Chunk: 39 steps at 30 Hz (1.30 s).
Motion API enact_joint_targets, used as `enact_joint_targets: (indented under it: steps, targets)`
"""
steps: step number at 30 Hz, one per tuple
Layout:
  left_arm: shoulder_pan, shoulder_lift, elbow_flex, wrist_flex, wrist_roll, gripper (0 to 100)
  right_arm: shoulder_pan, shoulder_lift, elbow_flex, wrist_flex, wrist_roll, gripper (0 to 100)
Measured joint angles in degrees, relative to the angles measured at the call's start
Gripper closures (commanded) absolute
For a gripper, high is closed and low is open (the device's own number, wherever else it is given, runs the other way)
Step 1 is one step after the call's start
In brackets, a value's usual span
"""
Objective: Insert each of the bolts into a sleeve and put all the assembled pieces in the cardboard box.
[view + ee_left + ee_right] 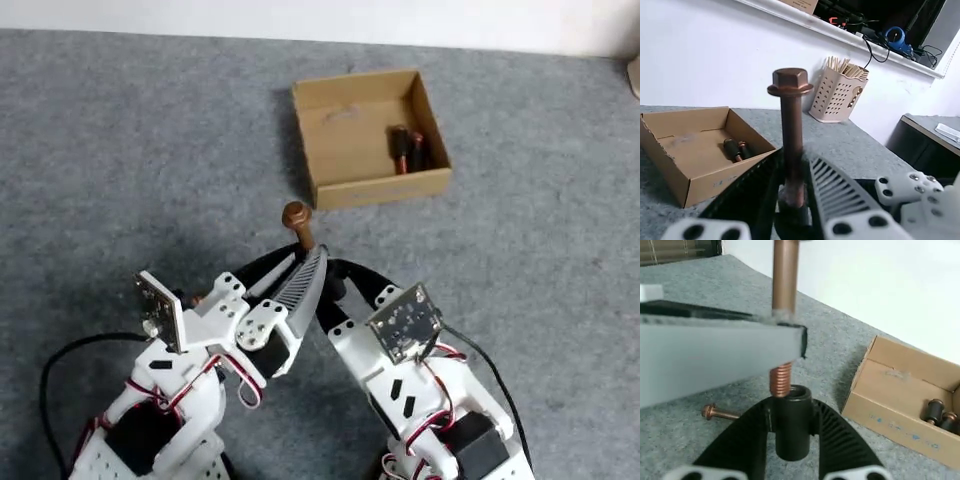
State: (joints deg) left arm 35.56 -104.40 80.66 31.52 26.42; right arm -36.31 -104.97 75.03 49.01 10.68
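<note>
We see the left gripper [792,197] pinching the copper bolt [791,125] upright, its threaded tip at the mouth of the black sleeve [791,427], which the right gripper [790,445] clamps. The cardboard box [345,190] sits toward the worktop's [120,150] far edge and holds two assembled pieces [408,150]. A loose bolt [717,413] lies near the sleeve.

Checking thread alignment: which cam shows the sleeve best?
Right wrist view: the sleeve sits upright in the right hand, open top clear, the threaded tip of the bolt at its mouth. The left wrist view catches a dark sliver of it beneath the bolt; in the high view the right gripper's fingers partly cover it.
</note>
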Motion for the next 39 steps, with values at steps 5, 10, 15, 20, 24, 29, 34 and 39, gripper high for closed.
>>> enact_joint_targets:
  steps: [5,10,15,20,24,29,34,39]
  targets:
    - [0.00,0.00,4.31,-5.63,-0.26,99,0.18,0.00,0.00,0.00,0.00,99.3]
    - [-0.09,0.00,4.92,-7.30,-0.26,99,-0.44,0.00,0.00,0.00,0.00,99.3]
    - [-0.09,0.00,4.92,-7.38,-0.35,99,-2.02,0.00,0.00,0.00,0.00,99.3]
    - [0.97,0.00,5.19,-7.47,-0.35,99,-2.02,0.00,0.00,0.00,0.00,99.3]
    - [1.67,-0.09,5.19,-7.65,-0.35,99,-2.02,0.00,0.00,0.00,0.00,99.3]
    - [1.85,-0.09,5.19,-6.86,-0.35,99,-2.02,0.09,0.09,0.00,0.00,99.3]
    - [1.85,-0.09,5.19,-6.42,-0.35,99,-2.02,0.09,0.09,0.00,0.00,99.3]
    - [2.02,0.00,5.27,-5.80,0.00,99,0.09,0.00,0.00,0.00,0.00,99.3]
